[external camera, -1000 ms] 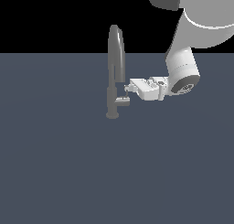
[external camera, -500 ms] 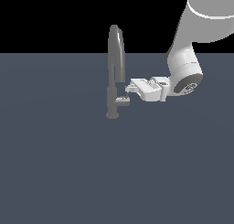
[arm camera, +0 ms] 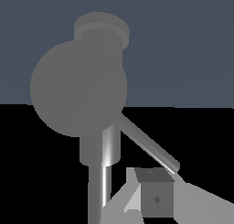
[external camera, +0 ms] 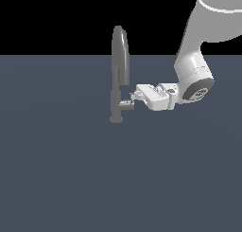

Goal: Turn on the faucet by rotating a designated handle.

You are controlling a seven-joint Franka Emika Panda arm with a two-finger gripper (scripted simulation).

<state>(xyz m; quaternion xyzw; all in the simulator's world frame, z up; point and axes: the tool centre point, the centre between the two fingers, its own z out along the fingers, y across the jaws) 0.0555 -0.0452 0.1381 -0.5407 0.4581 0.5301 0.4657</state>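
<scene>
Desk (external camera: 71, 179) surface is plain dark grey-blue across the near half of the exterior view, running back to a black backdrop.

Faucet (external camera: 119, 75) stands upright about mid-depth, slightly toward the exterior view's left of centre: small round base on the desk, vertical stem, high arched spout. Handle (external camera: 125, 104) is a short grey stub jutting from the lower stem toward the exterior view's right, just above the base. In the wrist view the handle (arm camera: 77, 88) shows end-on as a big round face, with its thin rod lever (arm camera: 146, 144) running diagonally off it toward one pincer finger (arm camera: 155, 198).

Pincer (external camera: 134, 98) comes in level from the exterior view's right, tips at the outer end of the stub, at or touching the lever. Only one finger shows clearly in the wrist view; cannot tell how far apart the fingers are or whether they grip anything.

White arm (external camera: 198, 56) bends down from the upper right, wrist level with the handle.
</scene>
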